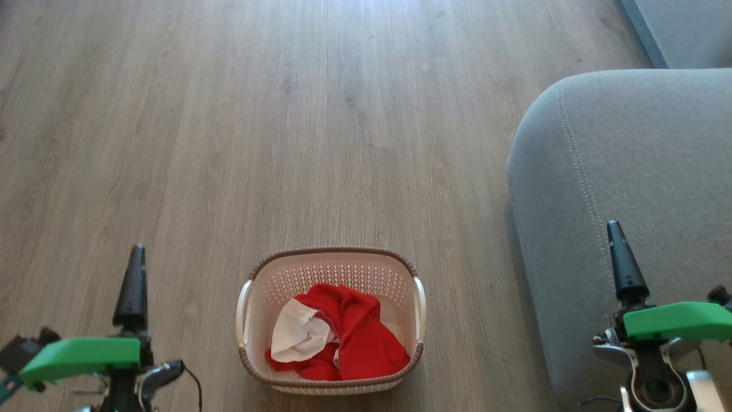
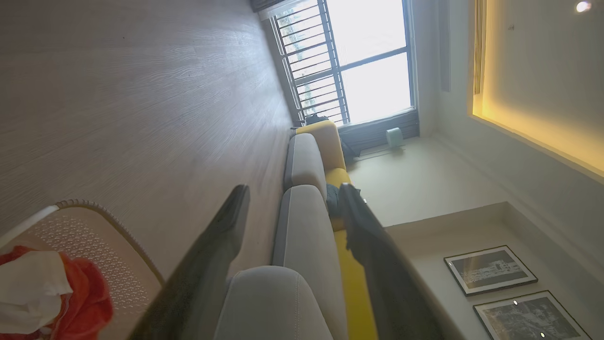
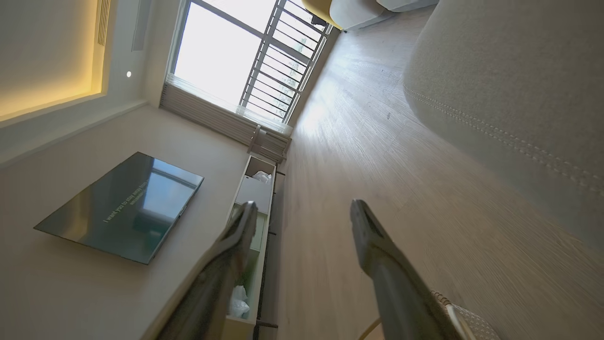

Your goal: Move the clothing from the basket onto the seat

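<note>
At the lower left of the head view the left gripper (image 1: 135, 269) hangs above the floor (image 1: 286, 114), fingers pointing up the view, level with the basket (image 1: 334, 250) and apart from it; at the lower right the right gripper (image 1: 619, 249) is held the same way, showing against the near part of the grey seat (image 1: 640, 171); between the two stands the cream basket on the floor, near the seat's rounded corner but not touching it; the clothing (image 1: 360, 332) lies crumpled in the basket's bottom, red folds around a white panel, heaped toward the near wall and below the brown rim; the seat's top is bare grey fabric with a line of pale stitching; in each wrist view the jaws stand spread wide, with nothing between them and touching nothing; farther off the wooden floor runs to a barred window (image 2: 363, 61), a dark television (image 3: 120, 208) hangs on the wall in the right wrist view, and two framed pictures (image 2: 490, 269) show in the left wrist view.
</note>
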### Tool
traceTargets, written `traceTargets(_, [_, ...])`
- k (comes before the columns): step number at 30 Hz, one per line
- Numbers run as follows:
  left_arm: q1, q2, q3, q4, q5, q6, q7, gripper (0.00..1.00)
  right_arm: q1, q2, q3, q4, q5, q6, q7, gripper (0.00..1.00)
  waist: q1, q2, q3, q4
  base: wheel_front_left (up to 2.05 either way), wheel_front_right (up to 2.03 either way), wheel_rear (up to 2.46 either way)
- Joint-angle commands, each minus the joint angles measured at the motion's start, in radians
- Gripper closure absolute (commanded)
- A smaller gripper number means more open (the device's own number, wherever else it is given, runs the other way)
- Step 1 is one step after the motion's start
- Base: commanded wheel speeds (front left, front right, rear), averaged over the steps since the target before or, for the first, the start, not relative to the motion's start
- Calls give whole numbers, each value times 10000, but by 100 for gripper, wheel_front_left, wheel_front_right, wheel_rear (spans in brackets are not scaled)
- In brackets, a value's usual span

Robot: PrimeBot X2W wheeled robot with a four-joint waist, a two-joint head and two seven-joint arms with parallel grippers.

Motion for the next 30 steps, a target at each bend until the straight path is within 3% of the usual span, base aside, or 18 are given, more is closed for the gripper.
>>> traceTargets(1, [-577,89,238,-537,297,-35,-124,0,-535,-54,134,-499,-393,0,-121,0,0,0,-1,8,0,0,0])
traceTargets(7, [-703,93,394,-999,1071,36,-298,0,-623,-61,163,-881,-1367,0,-296,0,0,0,4,22,0,0,0])
traceTargets(12, [-719,96,79,-1447,2002,365,-442,0,-707,-68,483,-1256,-2629,0,-441,0,0,0,25,22,0,0,0])
traceTargets(24, [-806,105,-1494,-2285,5052,1460,-791,0,-821,-83,742,-1797,-4747,0,-791,0,0,0,129,111,0,0,0])
traceTargets(30, [-802,108,-2135,-2174,6296,1727,-936,0,-789,-89,924,-1682,-5477,0,-937,0,0,0,115,132,0,0,0])
